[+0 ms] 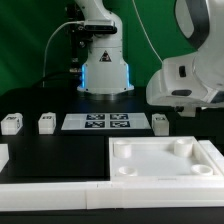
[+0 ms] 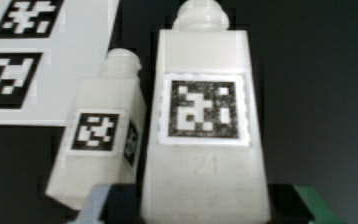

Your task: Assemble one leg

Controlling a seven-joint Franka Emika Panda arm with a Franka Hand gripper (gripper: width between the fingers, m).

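Three legs sit on the table (image 1: 60, 150) in the exterior view: left leg (image 1: 11, 123), middle leg (image 1: 46, 122), and right leg (image 1: 161, 123) just beside the marker board (image 1: 96, 122). We see the tray (image 1: 152, 165) nearer the camera, with the arm (image 1: 190, 75) above it at that view's right. In the wrist view the claw (image 2: 202, 200) grips the leg (image 2: 202, 110) by its base, tag facing us, dark fingers (image 2: 108, 205) at its sides. Another leg (image 2: 101, 130) lies just beside it, at the marker board's edge.
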